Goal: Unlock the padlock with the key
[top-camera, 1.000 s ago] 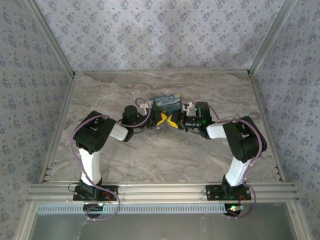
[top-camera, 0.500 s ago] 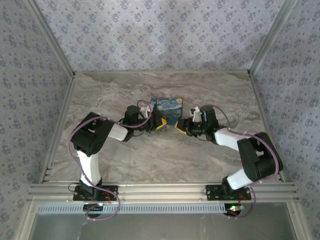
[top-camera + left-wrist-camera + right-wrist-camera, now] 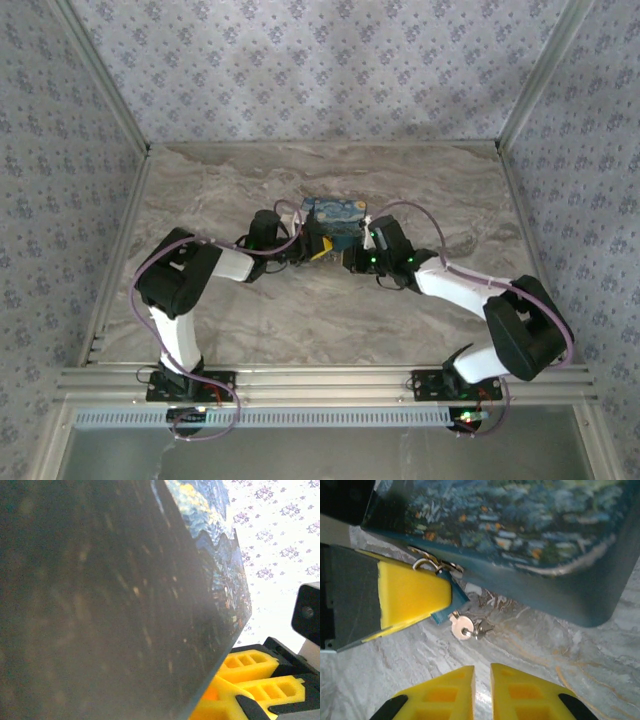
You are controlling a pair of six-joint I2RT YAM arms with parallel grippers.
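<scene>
The padlock [image 3: 449,605] is a small blue body with a thin silvery shackle [image 3: 427,562] hooked at the lower edge of the starry-night box [image 3: 520,535]. My left gripper [image 3: 318,248] is shut on the padlock, its yellow finger [image 3: 410,595] covering most of it. The key [image 3: 461,627] sticks out of the padlock's bottom, with a small ring and second key [image 3: 484,627] hanging from it. My right gripper [image 3: 482,672] sits just short of the key, its yellow fingers drawn to a thin slit with nothing between them.
The box [image 3: 335,215] stands mid-table between both wrists, and its dark side [image 3: 100,580] is close up against the left wrist camera. Marble tabletop [image 3: 560,655] lies under the key. Patterned walls and metal rails [image 3: 320,380] bound the table.
My right gripper pulled back to the right, then swung in again to the left, close to the key, and its jaws narrowed. The left gripper kept its hold.
</scene>
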